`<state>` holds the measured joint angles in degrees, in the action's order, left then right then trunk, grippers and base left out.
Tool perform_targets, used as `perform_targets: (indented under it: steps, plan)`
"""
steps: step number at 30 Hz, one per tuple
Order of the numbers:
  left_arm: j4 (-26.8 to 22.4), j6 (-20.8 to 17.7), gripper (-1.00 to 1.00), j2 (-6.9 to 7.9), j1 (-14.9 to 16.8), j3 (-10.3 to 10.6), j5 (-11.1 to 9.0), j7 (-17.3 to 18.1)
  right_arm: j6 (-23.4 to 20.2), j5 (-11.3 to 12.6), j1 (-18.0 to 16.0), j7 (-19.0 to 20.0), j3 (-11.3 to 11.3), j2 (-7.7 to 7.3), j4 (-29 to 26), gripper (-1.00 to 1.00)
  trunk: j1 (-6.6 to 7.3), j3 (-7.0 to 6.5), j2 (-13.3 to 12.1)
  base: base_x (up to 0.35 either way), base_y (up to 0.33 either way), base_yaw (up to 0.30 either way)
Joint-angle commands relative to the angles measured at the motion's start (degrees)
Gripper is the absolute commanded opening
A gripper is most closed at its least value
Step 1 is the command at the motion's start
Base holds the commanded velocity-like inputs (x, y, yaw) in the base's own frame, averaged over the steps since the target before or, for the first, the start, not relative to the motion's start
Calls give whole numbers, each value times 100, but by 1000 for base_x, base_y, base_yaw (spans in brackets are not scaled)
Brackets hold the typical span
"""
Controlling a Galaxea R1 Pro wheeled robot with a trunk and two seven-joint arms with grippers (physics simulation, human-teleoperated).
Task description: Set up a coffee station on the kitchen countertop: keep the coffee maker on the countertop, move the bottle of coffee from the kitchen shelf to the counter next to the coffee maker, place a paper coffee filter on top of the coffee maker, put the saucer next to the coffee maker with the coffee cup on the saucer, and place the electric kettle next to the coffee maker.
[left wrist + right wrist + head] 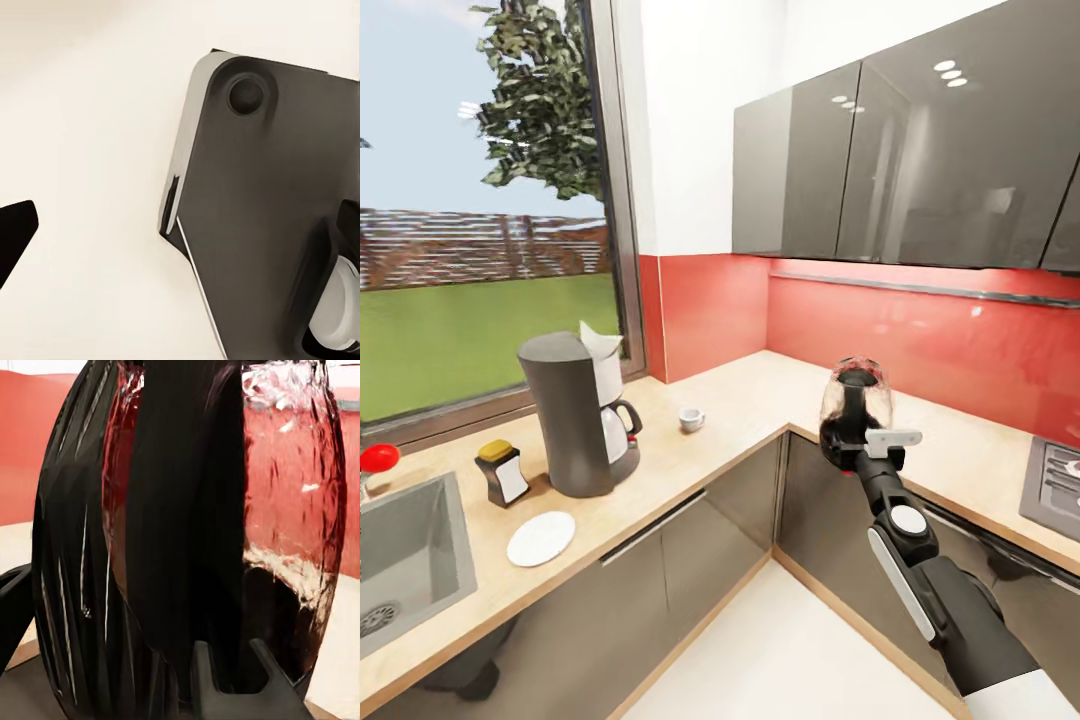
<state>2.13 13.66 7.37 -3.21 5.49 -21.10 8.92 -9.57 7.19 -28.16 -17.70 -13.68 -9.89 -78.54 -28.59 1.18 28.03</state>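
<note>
The dark grey coffee maker [572, 420] stands on the wooden countertop [750, 385] by the window, a white paper filter [600, 342] on top of it. To its left is the coffee bottle [502, 472] with a yellow lid. A white saucer [541, 538] lies in front, near the counter edge. The small white cup [691, 419] sits to the right, apart from the saucer. My right gripper [853, 442] is shut on the glass electric kettle [855, 400], held upright in the air in front of the corner counter. The kettle [187, 525] looms close in the right wrist view. Two black fingertips show in the left wrist view.
A steel sink [410, 560] lies at the far left with a red object [378, 458] behind it. A stovetop [1055, 480] is at the right edge. Grey wall cabinets [900, 160] hang above the red backsplash. The left wrist view looks onto a dark robot part [255, 210] over pale floor.
</note>
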Motion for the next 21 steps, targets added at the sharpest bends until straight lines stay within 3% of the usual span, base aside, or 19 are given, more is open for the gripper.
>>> perform_targets:
  steps: [1, 21]
  plan:
    - [16, 32, 100, -3, 6, 48, -61, 31, -18, 36, -6, -57, -21, -7, -13, -100, -5, 10, 11, 245, -235, 256]
    - [-7, 32, 100, -50, 5, 54, -70, 32, -18, 42, -6, -53, -21, -6, -13, -100, -5, 10, 11, 245, -235, 276]
